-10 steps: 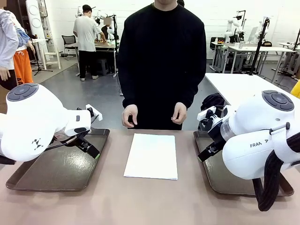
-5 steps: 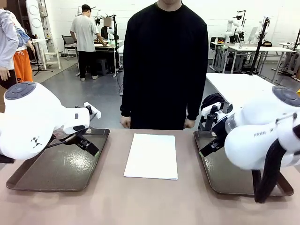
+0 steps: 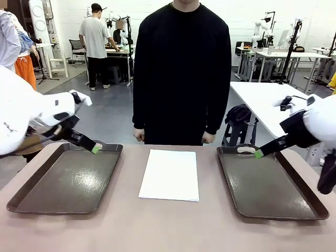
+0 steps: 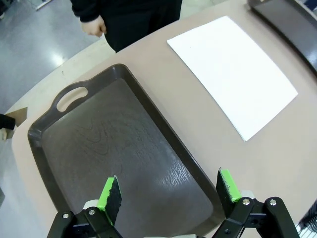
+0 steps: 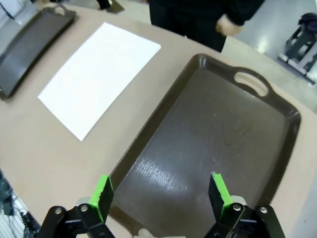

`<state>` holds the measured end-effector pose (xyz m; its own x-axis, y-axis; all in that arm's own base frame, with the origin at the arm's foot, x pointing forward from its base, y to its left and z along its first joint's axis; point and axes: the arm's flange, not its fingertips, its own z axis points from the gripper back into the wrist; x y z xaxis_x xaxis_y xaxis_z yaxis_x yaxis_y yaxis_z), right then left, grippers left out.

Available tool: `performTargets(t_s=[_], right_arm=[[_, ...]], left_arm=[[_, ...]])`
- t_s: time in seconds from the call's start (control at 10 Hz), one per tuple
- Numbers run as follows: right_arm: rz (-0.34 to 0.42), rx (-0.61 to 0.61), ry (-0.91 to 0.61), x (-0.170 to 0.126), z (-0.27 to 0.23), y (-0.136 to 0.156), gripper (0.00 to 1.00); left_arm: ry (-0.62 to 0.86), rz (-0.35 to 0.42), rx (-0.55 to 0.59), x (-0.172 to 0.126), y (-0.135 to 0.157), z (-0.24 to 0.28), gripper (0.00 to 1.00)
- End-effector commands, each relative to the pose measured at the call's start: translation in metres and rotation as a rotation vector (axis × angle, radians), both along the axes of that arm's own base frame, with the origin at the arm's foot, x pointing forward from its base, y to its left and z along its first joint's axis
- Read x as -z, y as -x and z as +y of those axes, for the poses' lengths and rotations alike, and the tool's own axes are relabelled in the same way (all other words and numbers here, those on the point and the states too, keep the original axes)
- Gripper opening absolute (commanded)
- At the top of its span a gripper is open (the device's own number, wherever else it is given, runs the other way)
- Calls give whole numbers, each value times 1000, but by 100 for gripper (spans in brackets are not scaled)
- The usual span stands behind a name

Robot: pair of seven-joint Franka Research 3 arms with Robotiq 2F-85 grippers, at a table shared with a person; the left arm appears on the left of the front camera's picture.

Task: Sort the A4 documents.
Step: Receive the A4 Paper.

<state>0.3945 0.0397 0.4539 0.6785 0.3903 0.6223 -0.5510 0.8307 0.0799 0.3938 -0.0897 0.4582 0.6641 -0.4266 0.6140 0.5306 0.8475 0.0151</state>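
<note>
The front camera is looking across the desk (image 3: 168,226) from the robot's side at the person (image 3: 181,73), taking in the left tray (image 3: 63,181), the paper (image 3: 169,175) and the right tray (image 3: 268,186). The wrist cameras are looking steeply down from nearer, past the left hand (image 4: 167,184) at the left tray and past the right hand (image 5: 160,184) at the right tray, both also sharing the paper.

The white paper (image 3: 169,175) lies flat on the brown table (image 3: 168,228). It is plain, with no print on it. It sits in the middle, between the left tray (image 3: 63,181) and the right tray (image 3: 268,186), touching neither. It could be one sheet or more.
</note>
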Motion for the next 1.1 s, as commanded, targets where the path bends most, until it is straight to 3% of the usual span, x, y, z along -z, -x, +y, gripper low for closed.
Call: performTargets(t_s=[0.0,0.4,1.0], right_arm=[[-25,-22,-68,-9,-16,0,100],[-83,-46,-111,-25,-29,6,100],[-32,-72,-153,-12,-29,-9,100]], left_arm=[[22,9,33,-1,31,35,100],[33,69,62,-17,48,60,100],[96,81,70,-13,54,62,100]])
